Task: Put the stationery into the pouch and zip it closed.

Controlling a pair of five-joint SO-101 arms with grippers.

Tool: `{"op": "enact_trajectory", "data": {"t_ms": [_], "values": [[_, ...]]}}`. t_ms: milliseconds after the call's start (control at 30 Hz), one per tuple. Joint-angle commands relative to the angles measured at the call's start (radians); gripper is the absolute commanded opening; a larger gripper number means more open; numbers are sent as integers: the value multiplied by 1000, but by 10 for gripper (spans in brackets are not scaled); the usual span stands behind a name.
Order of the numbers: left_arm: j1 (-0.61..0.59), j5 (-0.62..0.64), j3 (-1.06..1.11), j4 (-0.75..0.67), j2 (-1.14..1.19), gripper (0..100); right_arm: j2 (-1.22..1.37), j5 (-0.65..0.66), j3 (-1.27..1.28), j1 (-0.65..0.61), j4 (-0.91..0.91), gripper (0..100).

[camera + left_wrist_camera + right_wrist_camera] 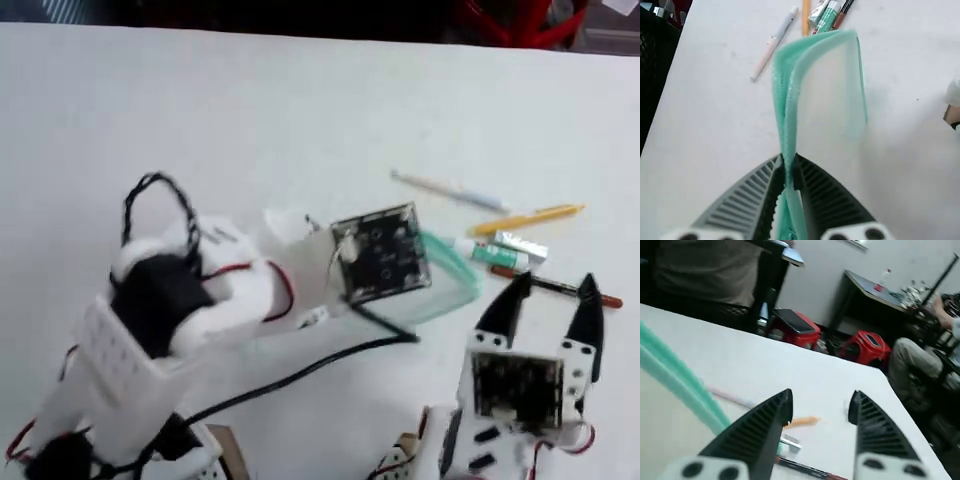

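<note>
My left gripper [788,165] is shut on the near edge of the mint-green translucent pouch [822,85], holding it up off the table; in the high view the pouch [452,285] pokes out from under the left wrist. Beyond its far end lie the stationery: a white pen [445,188], an orange pencil [527,219], a green-and-white glue stick [497,252] and a dark red pen [575,290]. My right gripper [552,312] stands open just in front of the red pen, empty; its fingers [762,427] frame the orange pencil [801,422].
The white table [250,120] stretches wide toward the back and left. A black cable [290,375] runs across the front. Past the table's far edge are red stools [870,347] and dark furniture.
</note>
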Motion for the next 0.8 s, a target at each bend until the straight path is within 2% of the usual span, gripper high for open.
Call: {"op": "enact_trajectory", "data": {"t_ms": [0, 200, 300, 367, 567, 767], "values": [[2, -91, 104, -37, -159, 24, 107, 35, -183, -219, 116, 205], [-81, -118, 196, -35, -242, 24, 495, 23, -563, -717, 352, 207], [-97, -158, 241, -35, -249, 24, 607, -6, -628, -858, 348, 209], [-99, -166, 242, -35, -249, 24, 653, 6, -628, -897, 349, 228], [-90, -163, 247, -34, -249, 24, 670, 25, -497, -903, 348, 376], [-62, -163, 233, 2, -249, 24, 684, 196, -473, -897, 338, 377]]}}
